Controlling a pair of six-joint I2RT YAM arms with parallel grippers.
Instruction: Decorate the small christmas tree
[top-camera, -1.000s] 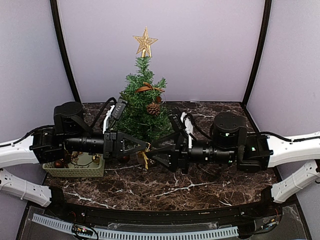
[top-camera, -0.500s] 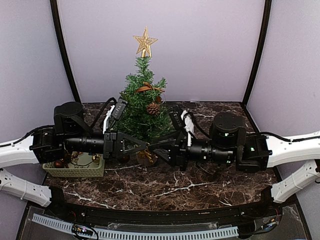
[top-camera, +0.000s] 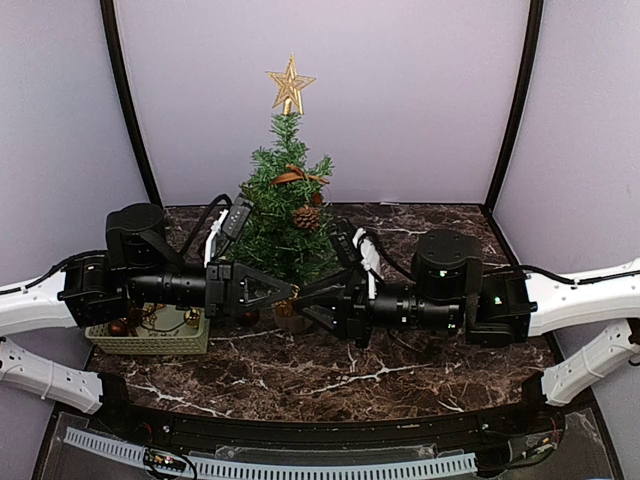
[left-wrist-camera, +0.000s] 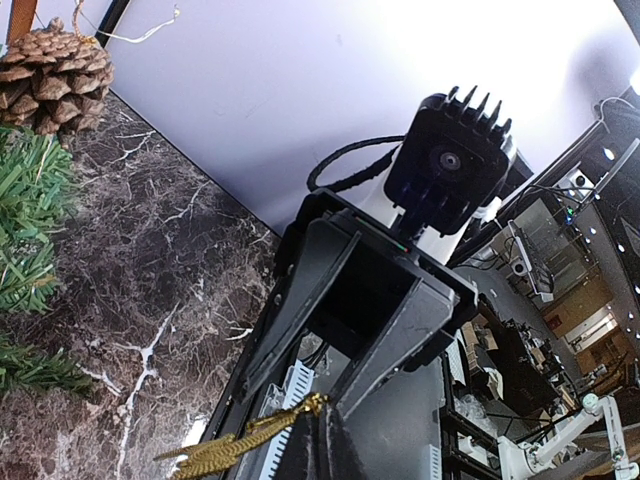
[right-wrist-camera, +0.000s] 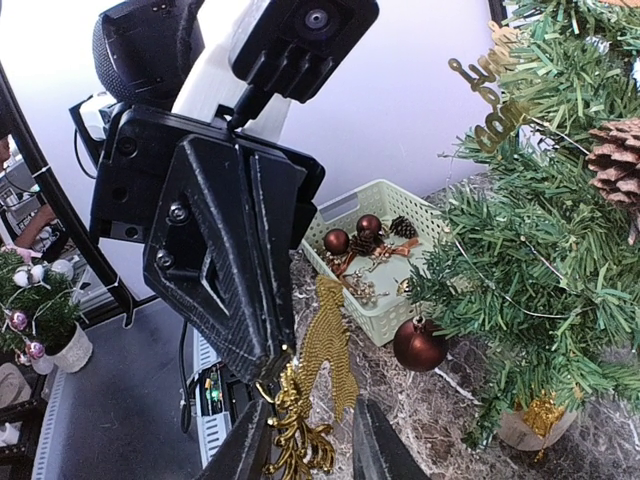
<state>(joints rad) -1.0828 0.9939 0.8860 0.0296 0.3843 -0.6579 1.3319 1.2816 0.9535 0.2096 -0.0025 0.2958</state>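
The small christmas tree (top-camera: 285, 200), a dark-green bristly miniature fir, stands upright at the back centre of the dark marble-patterned table (top-camera: 420, 375); it already carries a gold star topper (top-camera: 290, 82) and a brown pinecone (top-camera: 306, 217); a pale green plastic basket (top-camera: 150, 343) of spare baubles sits to its left. Just in front of the trunk the left gripper (top-camera: 288, 293) is clamped on the top of a gold glittery hanging ornament (right-wrist-camera: 322, 350). Over the last second the right gripper (right-wrist-camera: 305, 445) has slid in toward it and drawn its jaws from wide to narrow, one finger on either side of the ornament's lower end (whether they pinch it yet I cannot tell); this reads as a hand-over under way, so hanging this piece has probably not begun.
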